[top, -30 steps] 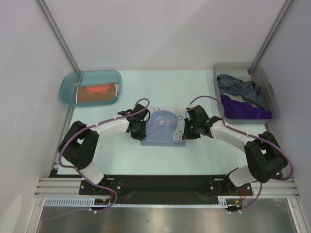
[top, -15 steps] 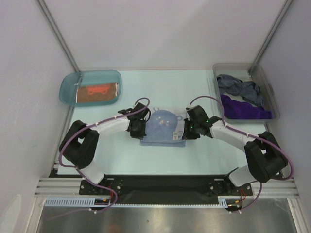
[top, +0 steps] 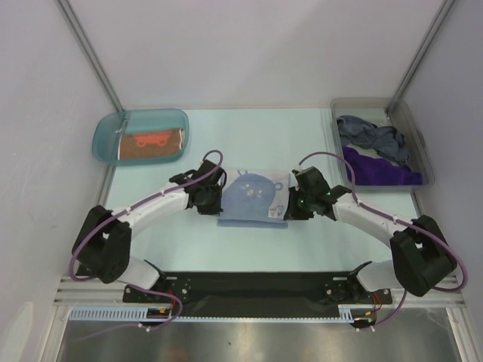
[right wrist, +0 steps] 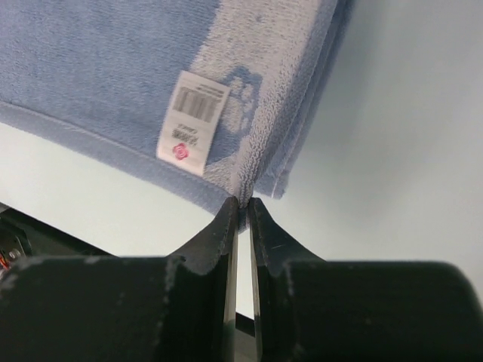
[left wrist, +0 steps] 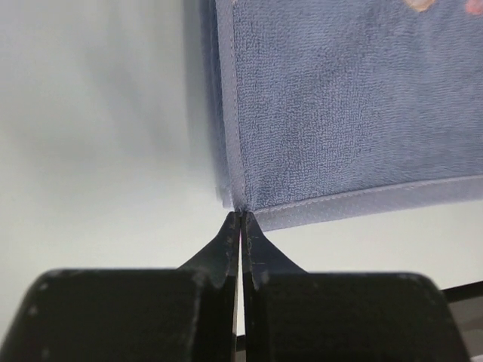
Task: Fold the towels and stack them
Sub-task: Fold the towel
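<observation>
A pale blue-white towel [top: 253,197] with a darker blue print lies folded mid-table. My left gripper [top: 214,205] is shut on its near left corner; the left wrist view shows the fingertips pinching the hem of the towel [left wrist: 347,98]. My right gripper [top: 290,210] is shut on its near right corner, next to a white label [right wrist: 192,121] on the towel [right wrist: 98,68]. An orange-brown towel with red print [top: 151,143] lies folded in the teal tray. A grey-blue towel [top: 370,136] and a deep purple towel [top: 377,172] lie crumpled in the clear bin.
The teal tray [top: 106,132] stands at the far left. The clear grey bin [top: 416,132] stands at the far right. Grey walls enclose the table on three sides. The black rail of the arm bases [top: 256,285] runs along the near edge.
Both arms have stretched out, their elbows moving outward and lower. The grippers have stayed on the towel's near corners, shifted slightly. The towel has barely moved.
</observation>
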Action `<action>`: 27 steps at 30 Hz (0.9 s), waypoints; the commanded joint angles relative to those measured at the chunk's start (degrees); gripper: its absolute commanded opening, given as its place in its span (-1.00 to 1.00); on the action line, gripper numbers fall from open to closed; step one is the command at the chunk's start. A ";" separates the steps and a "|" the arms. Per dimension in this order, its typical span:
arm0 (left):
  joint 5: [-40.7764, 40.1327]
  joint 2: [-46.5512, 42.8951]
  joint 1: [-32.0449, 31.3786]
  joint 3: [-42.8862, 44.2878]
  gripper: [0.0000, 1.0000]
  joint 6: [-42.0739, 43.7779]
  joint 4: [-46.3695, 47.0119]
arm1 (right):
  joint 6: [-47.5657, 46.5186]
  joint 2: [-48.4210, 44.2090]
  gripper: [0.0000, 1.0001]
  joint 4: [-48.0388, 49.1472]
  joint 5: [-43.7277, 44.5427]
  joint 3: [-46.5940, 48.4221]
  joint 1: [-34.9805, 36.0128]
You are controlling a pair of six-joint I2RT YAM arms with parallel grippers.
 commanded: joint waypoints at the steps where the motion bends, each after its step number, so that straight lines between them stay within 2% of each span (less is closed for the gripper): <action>1: 2.69 -2.31 -0.46 -4.96 -0.99 -0.64 2.86 | 1.68 -3.12 -1.00 2.51 -1.72 -4.32 0.38; 5: 4.28 1.02 -0.46 -6.63 -0.99 -0.29 6.21 | 1.51 -1.73 -1.00 6.74 -3.04 -7.50 0.38; 12: 3.40 3.40 -0.37 -6.37 -0.99 0.15 6.83 | 0.01 -0.67 -1.00 6.92 0.56 -8.11 0.56; 18: 0.41 4.72 -0.46 -5.93 -0.99 0.33 6.04 | 0.01 -1.36 -0.86 7.71 0.73 -8.55 0.74; 19: 0.15 4.90 -0.46 -5.67 -0.99 0.33 5.51 | 0.01 -1.45 -0.81 7.71 1.00 -8.55 0.74; 20: 0.15 4.90 -0.46 -5.41 -0.99 0.33 4.99 | -0.08 -1.54 -0.64 7.45 1.17 -8.12 0.74; 21: -0.46 5.08 -0.46 -4.54 -0.92 0.24 4.29 | -0.16 -1.46 -0.57 6.31 1.26 -7.77 0.74; 22: -0.99 4.82 -0.46 -3.92 -0.62 0.15 2.54 | -0.16 -1.72 -0.50 5.26 2.13 -7.33 0.65; 24: -3.44 3.94 -0.28 -0.95 -0.28 0.76 0.51 | -1.04 -1.98 -0.39 2.02 3.10 -4.79 -0.05; 25: -4.06 3.33 -0.11 0.47 -0.18 1.20 -1.15 | -1.39 -1.98 -0.37 1.13 3.11 -3.91 -0.66; 27: -3.90 3.41 1.38 5.39 -0.11 3.30 -2.13 | -2.27 -1.89 -0.35 -0.37 2.24 -0.57 -3.64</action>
